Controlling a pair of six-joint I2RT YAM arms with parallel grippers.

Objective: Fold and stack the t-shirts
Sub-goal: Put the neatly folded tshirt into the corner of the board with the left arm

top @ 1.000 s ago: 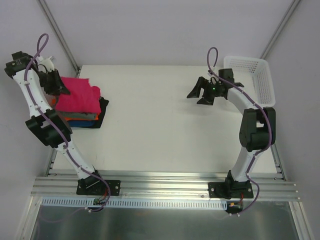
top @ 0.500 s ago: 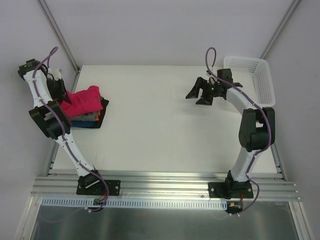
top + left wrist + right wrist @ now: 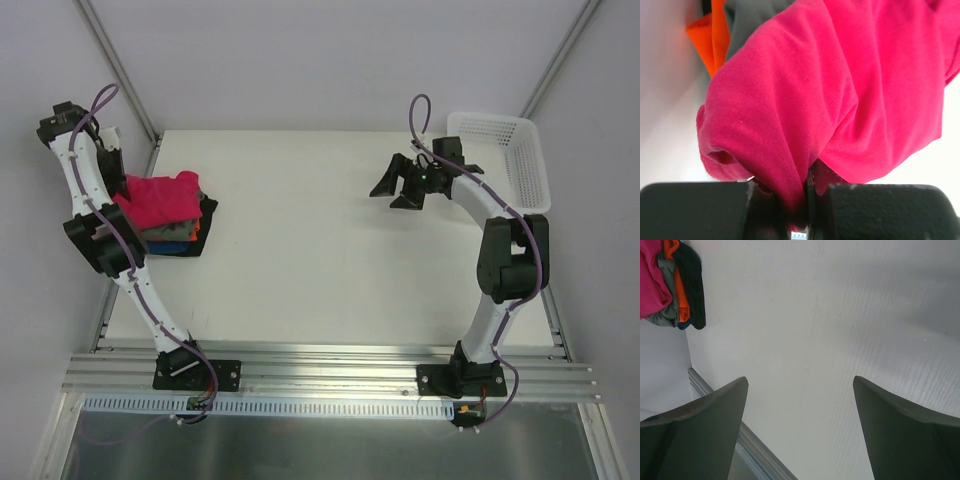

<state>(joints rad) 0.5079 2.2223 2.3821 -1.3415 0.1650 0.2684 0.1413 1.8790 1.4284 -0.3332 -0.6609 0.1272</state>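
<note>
left gripper clenched on the magenta t-shirt atop the stack; right gripper spread wide.

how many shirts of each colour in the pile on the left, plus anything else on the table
magenta-red cloth t-shirt: 1
grey folded t-shirt: 1
orange folded t-shirt: 1
blue folded t-shirt: 1
black folded t-shirt: 1
white plastic lattice basket: 1
total: 6
</note>
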